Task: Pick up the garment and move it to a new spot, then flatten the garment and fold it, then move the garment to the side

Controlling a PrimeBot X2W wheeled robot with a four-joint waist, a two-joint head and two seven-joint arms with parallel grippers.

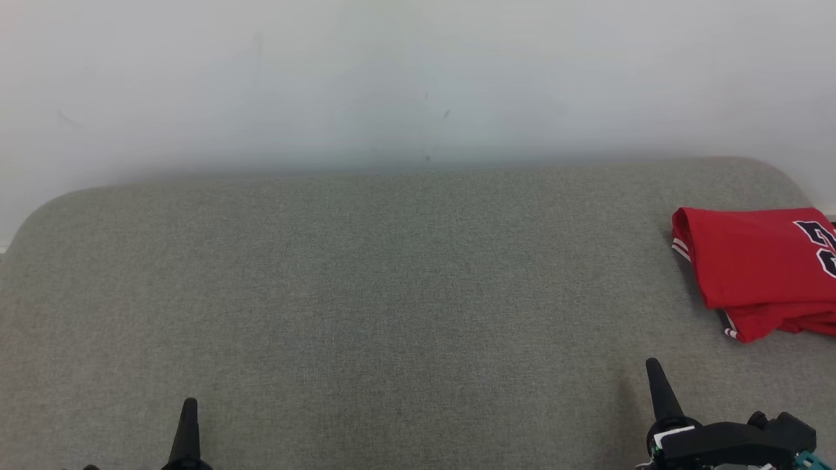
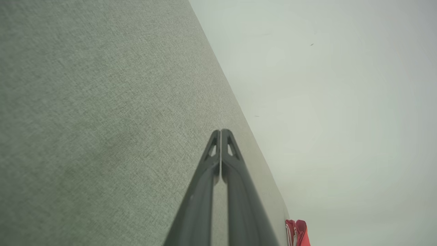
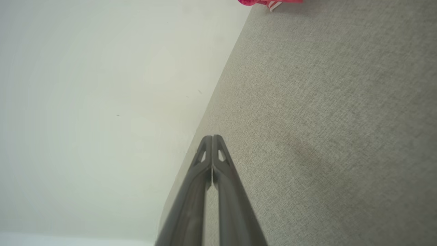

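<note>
The garment (image 1: 757,264) is a red jersey with dark numerals and striped trim, lying folded at the far right of the grey fabric surface (image 1: 392,294), cut off by the picture's right edge. A red sliver of the garment (image 2: 297,232) shows at the bottom of the left wrist view, and the garment (image 3: 269,2) peeks in at the top edge of the right wrist view. My left gripper (image 1: 189,405) rests at the lower left, shut and holding nothing. My right gripper (image 1: 653,365) sits at the lower right, below the jersey and apart from it, shut and holding nothing.
The grey surface has rounded far corners and ends against a plain white wall (image 1: 418,78). Open fabric stretches across the middle and left between the two grippers.
</note>
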